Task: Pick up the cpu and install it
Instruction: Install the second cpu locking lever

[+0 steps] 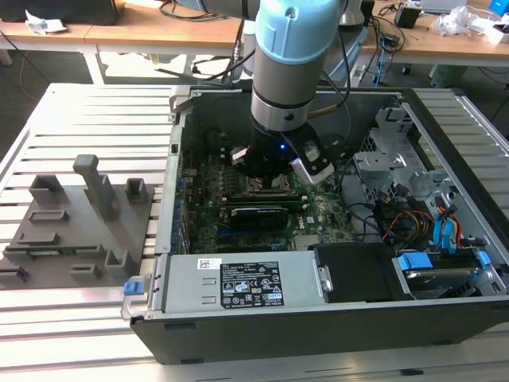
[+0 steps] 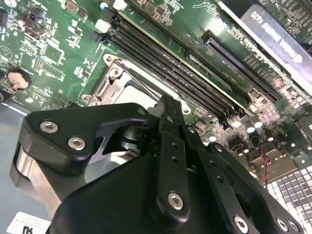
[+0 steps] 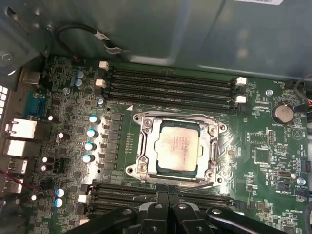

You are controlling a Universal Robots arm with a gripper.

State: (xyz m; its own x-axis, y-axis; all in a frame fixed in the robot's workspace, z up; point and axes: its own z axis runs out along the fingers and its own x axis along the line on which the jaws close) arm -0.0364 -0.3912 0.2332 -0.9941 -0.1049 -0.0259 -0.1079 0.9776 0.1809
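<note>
CPU seated in socket

Slatted desk carries open computer case. cpu lies flat in socket frame on motherboard. Hand just beside socket, fingers together, holding nothing.

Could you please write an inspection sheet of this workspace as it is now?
Surface: slatted metal table carrying an open computer case.
Job's things: cpu lies flat inside the socket frame on the motherboard.
Clutter: grey fixture tray with upright pegs, on the exterior view's left of the case.
Grippers: claw hangs just above the socket edge, holding nothing; its fingers look closed together.
Cables: coloured wires by the drive bays.
Surroundings: wooden desks behind.
</note>
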